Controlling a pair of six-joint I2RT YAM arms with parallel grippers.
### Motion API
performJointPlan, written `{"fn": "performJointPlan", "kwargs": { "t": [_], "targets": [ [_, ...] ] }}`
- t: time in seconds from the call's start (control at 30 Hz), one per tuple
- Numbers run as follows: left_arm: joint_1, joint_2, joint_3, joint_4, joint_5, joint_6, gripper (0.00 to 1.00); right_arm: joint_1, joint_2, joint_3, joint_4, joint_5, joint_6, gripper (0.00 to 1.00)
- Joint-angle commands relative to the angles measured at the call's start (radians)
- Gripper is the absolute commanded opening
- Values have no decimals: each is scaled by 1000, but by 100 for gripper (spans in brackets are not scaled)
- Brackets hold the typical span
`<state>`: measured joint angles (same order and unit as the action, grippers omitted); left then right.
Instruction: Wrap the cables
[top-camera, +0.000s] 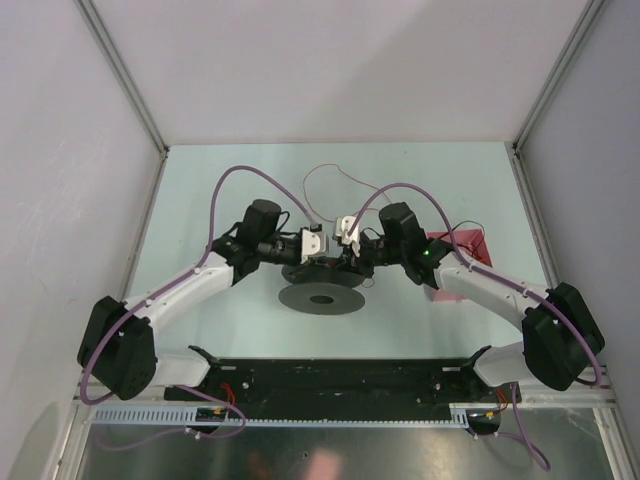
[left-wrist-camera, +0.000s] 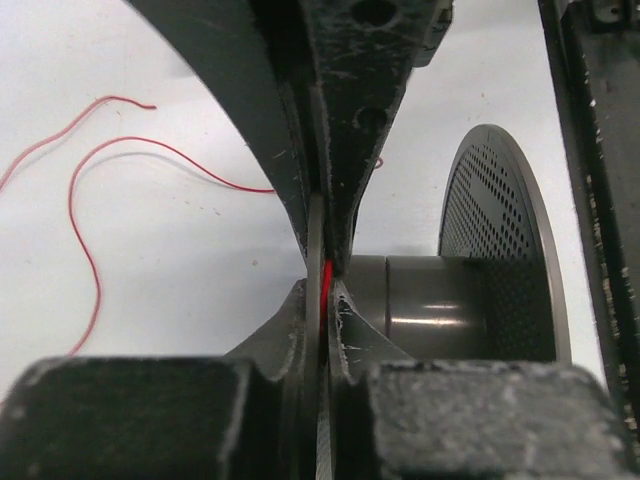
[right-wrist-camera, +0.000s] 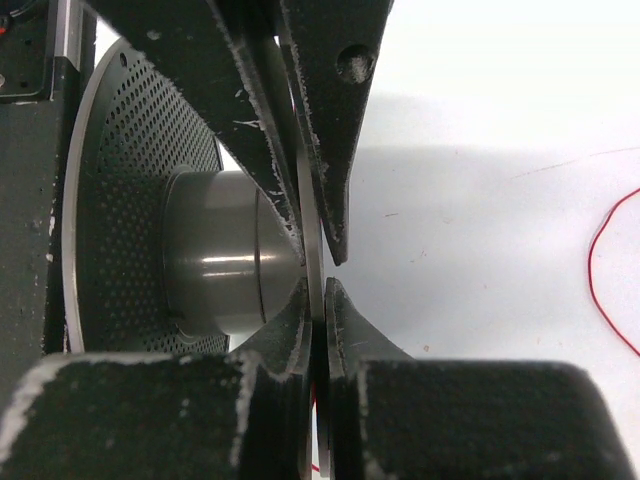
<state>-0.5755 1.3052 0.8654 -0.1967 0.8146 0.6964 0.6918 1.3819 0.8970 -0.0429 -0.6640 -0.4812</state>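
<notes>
A black spool (top-camera: 322, 292) lies in mid-table, one flat flange facing the near edge. Both grippers meet over its far side. My left gripper (top-camera: 316, 248) is shut on the edge of a thin flange (left-wrist-camera: 315, 240), with a red cable (left-wrist-camera: 325, 285) pinched against it; the hub (left-wrist-camera: 420, 305) and perforated flange (left-wrist-camera: 500, 235) lie to the right. My right gripper (top-camera: 346, 238) is shut on the same kind of thin flange edge (right-wrist-camera: 313, 255), with the hub (right-wrist-camera: 215, 260) to its left. Loose red cable (top-camera: 335, 172) curls on the table behind the spool.
More red cable lies loose on the table in the left wrist view (left-wrist-camera: 90, 215) and the right wrist view (right-wrist-camera: 598, 270). A red open box stands under the right arm. White walls enclose the table; a black rail (top-camera: 320, 378) runs along the near edge.
</notes>
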Motion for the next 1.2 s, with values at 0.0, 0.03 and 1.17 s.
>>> {"fn": "performJointPlan", "kwargs": {
  "t": [0.0,0.03,1.17],
  "targets": [
    [-13,11,42,11,1,-22,3,4,-8,20,86,-12,0,0],
    [-12,11,43,10,-2,-29,2,3,-9,20,85,-10,2,0],
    [176,-97,32,10,93,-129,0,-168,150,-36,-66,-65,-128,47]
  ]
}}
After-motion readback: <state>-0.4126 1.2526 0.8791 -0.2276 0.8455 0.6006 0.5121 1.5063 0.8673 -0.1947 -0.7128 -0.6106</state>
